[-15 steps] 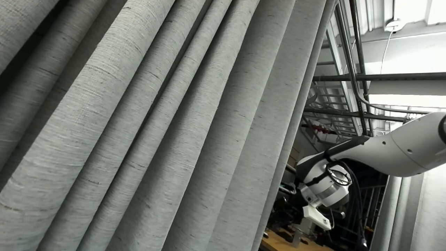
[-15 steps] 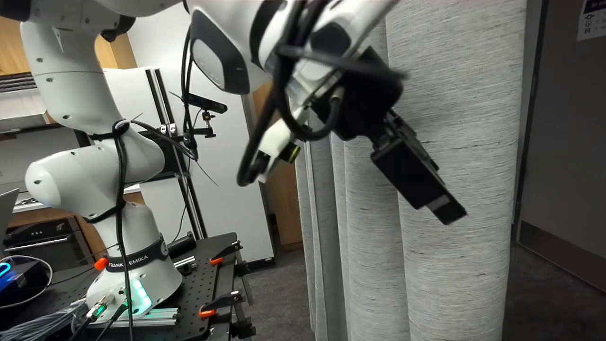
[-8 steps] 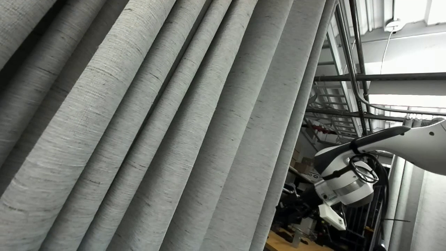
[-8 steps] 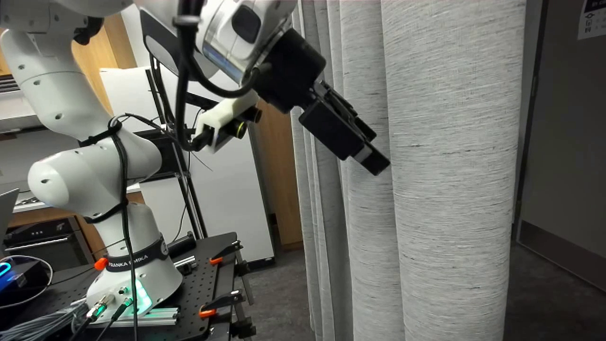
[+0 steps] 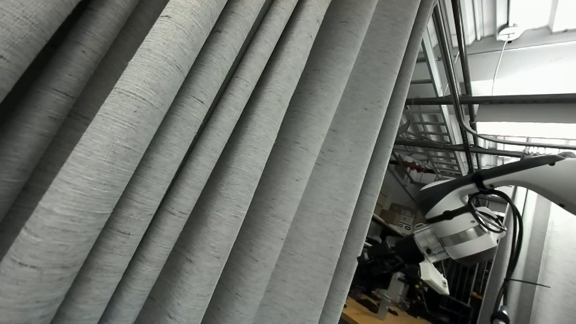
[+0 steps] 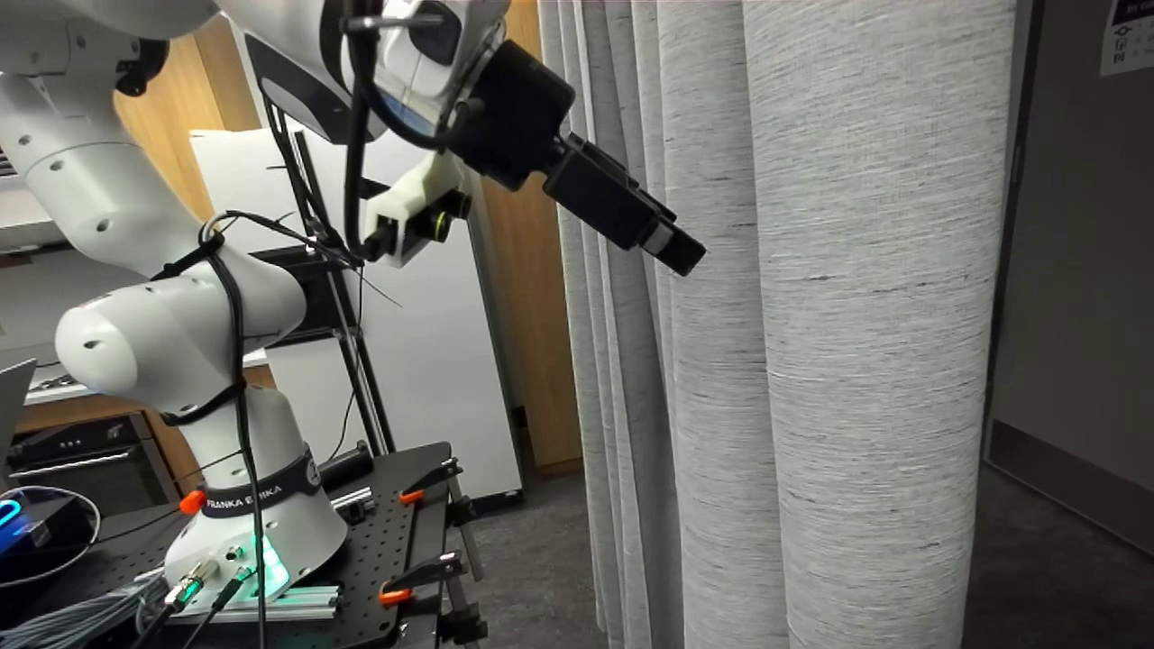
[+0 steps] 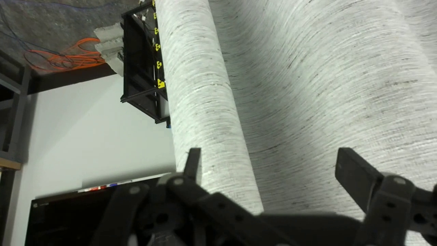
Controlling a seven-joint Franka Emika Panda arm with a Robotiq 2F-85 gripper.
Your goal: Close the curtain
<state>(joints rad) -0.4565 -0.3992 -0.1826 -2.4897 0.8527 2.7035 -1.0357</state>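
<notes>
The fingers point(image 7: 358, 177), two in number, stand spread wide apart in the wrist view. One pleated grey curtain point(image 6: 865, 342) hangs beyond them, apart from the desk point(image 6: 383, 514); contact with the fingers cannot be determined. One Franka arm point(image 6: 180, 333) is mounted on the desk. Two orange-tipped clamps point(image 6: 425, 575) sit at its edge. One oven point(image 6: 108, 482): contents hidden.

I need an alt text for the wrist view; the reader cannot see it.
The open pincer faces a pleated grey curtain, which fills most of the right side; whether they touch is unclear. To the left: a white surface, orange cable and a dark screen.
</notes>
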